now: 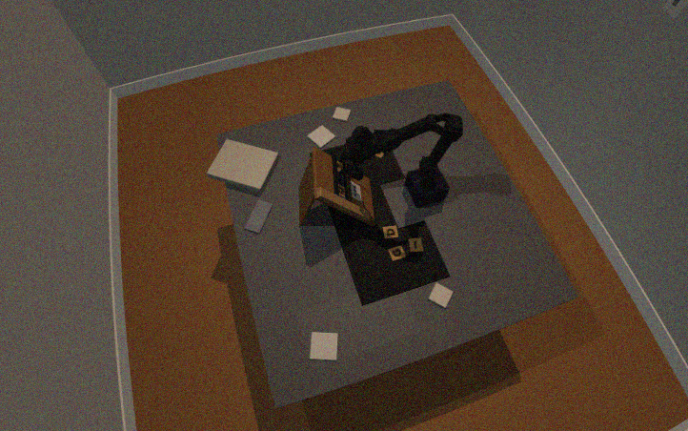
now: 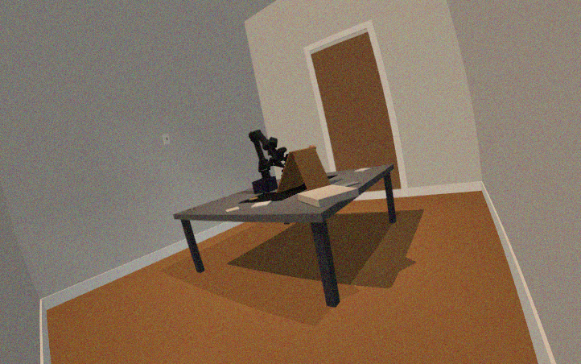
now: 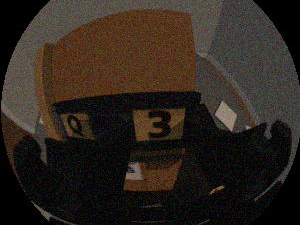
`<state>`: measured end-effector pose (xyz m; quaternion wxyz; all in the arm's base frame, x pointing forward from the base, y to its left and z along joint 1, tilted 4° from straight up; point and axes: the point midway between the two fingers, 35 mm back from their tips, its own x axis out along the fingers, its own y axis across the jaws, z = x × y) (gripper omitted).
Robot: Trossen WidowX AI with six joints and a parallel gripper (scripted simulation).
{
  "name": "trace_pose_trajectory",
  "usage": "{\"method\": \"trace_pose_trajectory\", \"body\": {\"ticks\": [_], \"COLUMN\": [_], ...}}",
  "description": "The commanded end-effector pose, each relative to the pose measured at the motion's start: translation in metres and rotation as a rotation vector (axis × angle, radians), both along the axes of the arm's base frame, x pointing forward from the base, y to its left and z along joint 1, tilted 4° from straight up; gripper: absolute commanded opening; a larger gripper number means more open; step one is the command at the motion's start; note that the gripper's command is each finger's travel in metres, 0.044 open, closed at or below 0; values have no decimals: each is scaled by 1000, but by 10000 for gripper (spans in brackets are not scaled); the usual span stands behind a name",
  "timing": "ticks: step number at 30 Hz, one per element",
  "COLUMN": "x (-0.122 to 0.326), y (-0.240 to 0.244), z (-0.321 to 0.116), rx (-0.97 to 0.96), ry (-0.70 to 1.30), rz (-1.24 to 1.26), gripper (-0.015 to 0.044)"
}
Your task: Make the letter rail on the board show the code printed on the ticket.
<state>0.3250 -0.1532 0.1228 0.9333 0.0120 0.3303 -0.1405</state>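
Observation:
The wooden board (image 1: 323, 174) (image 3: 122, 59) stands tilted, with a black rail across its face. A Q tile (image 1: 341, 191) (image 3: 76, 126) sits in the rail near its closed left end. My gripper (image 1: 345, 168) (image 3: 159, 123) is shut on the 3 tile (image 1: 339, 165) (image 3: 167, 118), upright at the rail near its open right end; a dark gap, partly hidden by a finger, separates it from Q. The ticket (image 1: 355, 190) (image 3: 134, 171) is on the board below the rail, its print unreadable. A D tile (image 1: 390, 232) and two other tiles (image 1: 396, 253) (image 1: 415, 244) lie on the black mat (image 1: 373, 284).
Another tile (image 1: 379, 154) lies beyond the arm. A large pale box (image 1: 243, 162) (image 2: 330, 193) and a grey slab (image 1: 258, 216) are behind the board. Pale square cards (image 1: 321, 135) (image 1: 341, 112) (image 1: 440, 295) (image 1: 323, 345) lie about the counter (image 1: 487, 243).

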Motion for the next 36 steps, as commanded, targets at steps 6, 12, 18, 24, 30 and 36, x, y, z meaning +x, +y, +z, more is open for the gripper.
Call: {"method": "trace_pose_trajectory", "body": {"ticks": [6, 12, 18, 24, 30, 36], "x": [1, 2, 3, 4, 5, 6], "y": [5, 8, 11, 15, 18, 21], "z": [0, 0, -1, -1, -1, -1], "rx": [1, 1, 2, 2, 3, 3], "ry": [-3, -3, -3, -3, -4, -4], "rz": [-7, -7, -7, -7, -7, -7], "gripper": [0, 0, 0, 0, 0, 0]}}
